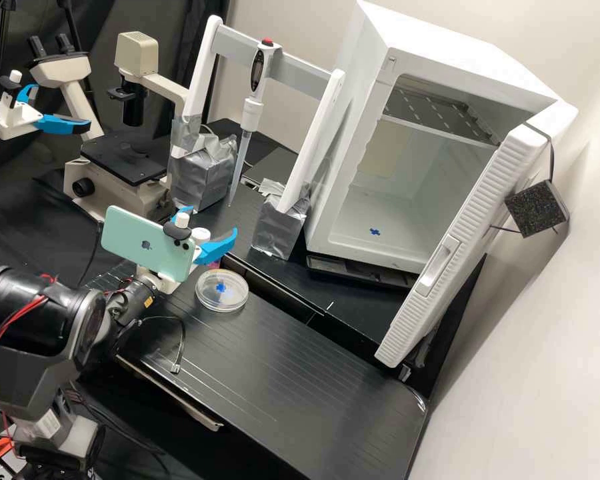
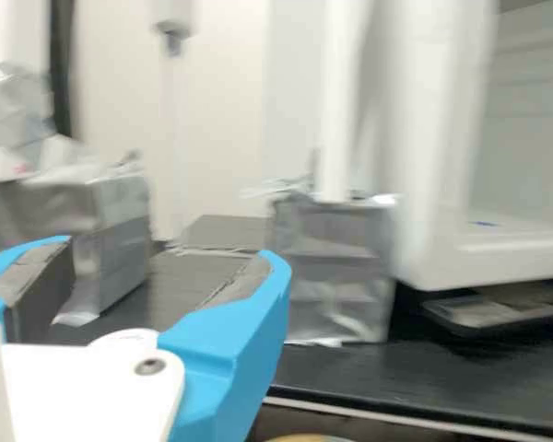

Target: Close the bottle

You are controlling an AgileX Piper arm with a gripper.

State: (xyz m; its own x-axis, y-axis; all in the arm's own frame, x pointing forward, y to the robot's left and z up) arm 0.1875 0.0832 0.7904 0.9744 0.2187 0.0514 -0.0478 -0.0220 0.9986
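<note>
In the high view my gripper [image 1: 213, 219] stands open at the left of the bench, in front of the microscope. A white round cap [image 1: 201, 235] shows between its blue fingers, and a bit of pink [image 1: 214, 264], seemingly the bottle, lies below the near finger. The rest of the bottle is hidden by the finger and the phone, so how the cap sits on it I cannot tell. In the wrist view the gripper [image 2: 170, 250] has its fingers wide apart, with a white rounded edge [image 2: 124, 337], possibly the cap, low between them.
Just in front of the gripper lies a clear round dish [image 1: 222, 291]. Behind are foil-wrapped stand feet [image 1: 280, 223] with a hanging pipette [image 1: 250, 113], and the microscope [image 1: 127, 157]. An open white incubator [image 1: 353, 167] has its door [image 1: 460, 247] swung out at the right.
</note>
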